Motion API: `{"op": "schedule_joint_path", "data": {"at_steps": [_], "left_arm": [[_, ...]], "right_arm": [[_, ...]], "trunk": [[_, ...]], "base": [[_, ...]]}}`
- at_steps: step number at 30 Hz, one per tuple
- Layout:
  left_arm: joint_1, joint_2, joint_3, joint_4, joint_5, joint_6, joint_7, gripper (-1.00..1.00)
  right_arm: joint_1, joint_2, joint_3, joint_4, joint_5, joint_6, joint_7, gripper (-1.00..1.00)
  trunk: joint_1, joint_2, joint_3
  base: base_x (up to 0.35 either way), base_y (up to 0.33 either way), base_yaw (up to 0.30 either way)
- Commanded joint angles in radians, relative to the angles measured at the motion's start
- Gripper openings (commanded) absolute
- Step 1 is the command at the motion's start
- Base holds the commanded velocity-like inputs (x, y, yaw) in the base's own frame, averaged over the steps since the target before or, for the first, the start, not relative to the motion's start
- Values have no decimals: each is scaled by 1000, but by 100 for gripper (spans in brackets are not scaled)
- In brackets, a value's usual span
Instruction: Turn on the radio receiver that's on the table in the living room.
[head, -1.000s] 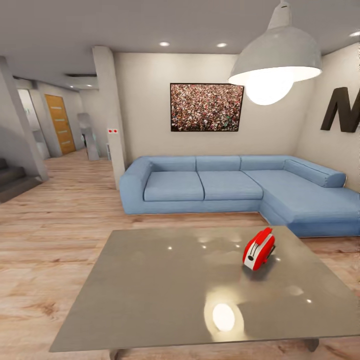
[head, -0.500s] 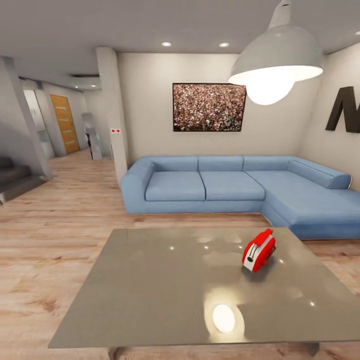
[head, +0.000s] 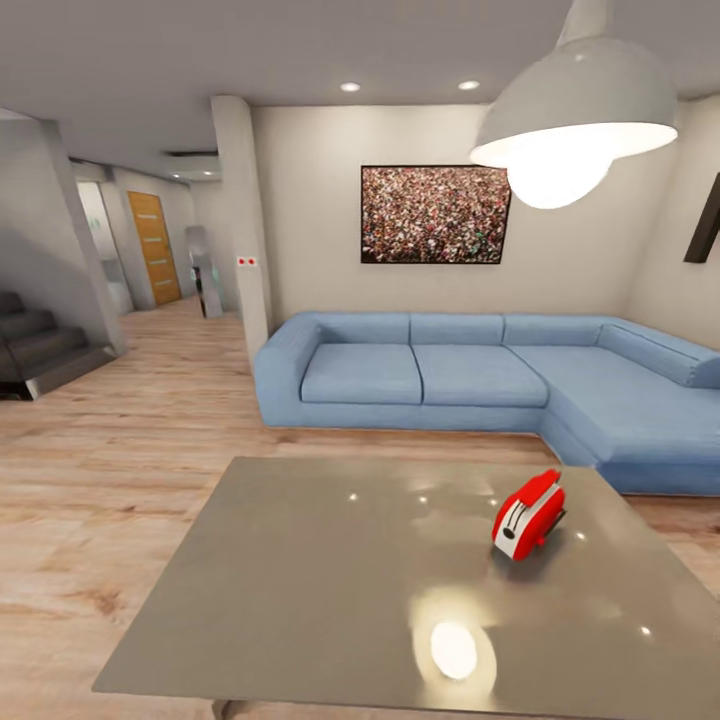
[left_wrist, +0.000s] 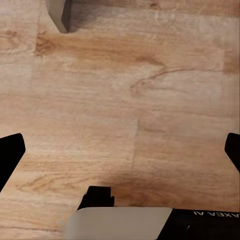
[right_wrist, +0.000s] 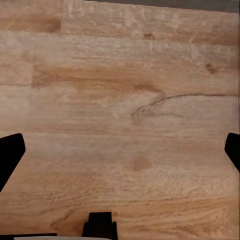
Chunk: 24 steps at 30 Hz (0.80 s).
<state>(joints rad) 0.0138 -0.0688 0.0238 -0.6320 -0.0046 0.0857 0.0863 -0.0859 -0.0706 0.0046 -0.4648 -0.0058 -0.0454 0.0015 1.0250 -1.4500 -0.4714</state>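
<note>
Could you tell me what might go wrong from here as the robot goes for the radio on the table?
The radio receiver sits far across the table, toward the right edge, so a reach may fall short or the base may bump the near edge. It is small and stands tilted on a glossy top; a push could slide it. Both wrist views face wood floor.

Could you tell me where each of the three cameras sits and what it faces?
Head view: on the robot's head, facing over the grey table and red radio receiver toward the blue sofa.
Left wrist view: near the left gripper, facing the wood floor; dark fingertips at both edges.
Right wrist view: near the right gripper, facing floor likewise.
Both wrist views share the floor.
</note>
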Motion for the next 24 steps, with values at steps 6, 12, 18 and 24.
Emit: {"op": "schedule_joint_path", "data": {"at_steps": [6,12,18,24], "left_arm": [[0,0,0,0,0,-1,16,100],[0,0,0,0,0,0,18,100],[0,0,0,0,0,0,18,100],[0,0,0,0,0,0,17,100]], "right_arm": [[0,0,0,0,0,0,0,100],[0,0,0,0,0,0,0,100],[0,0,0,0,0,0,0,100],[0,0,0,0,0,0,1,100]], "trunk": [[0,0,0],[0,0,0],[0,0,0],[0,0,0]], "base": [[240,-257,0],[250,-247,0],[250,-254,0],[206,-188,0]]}}
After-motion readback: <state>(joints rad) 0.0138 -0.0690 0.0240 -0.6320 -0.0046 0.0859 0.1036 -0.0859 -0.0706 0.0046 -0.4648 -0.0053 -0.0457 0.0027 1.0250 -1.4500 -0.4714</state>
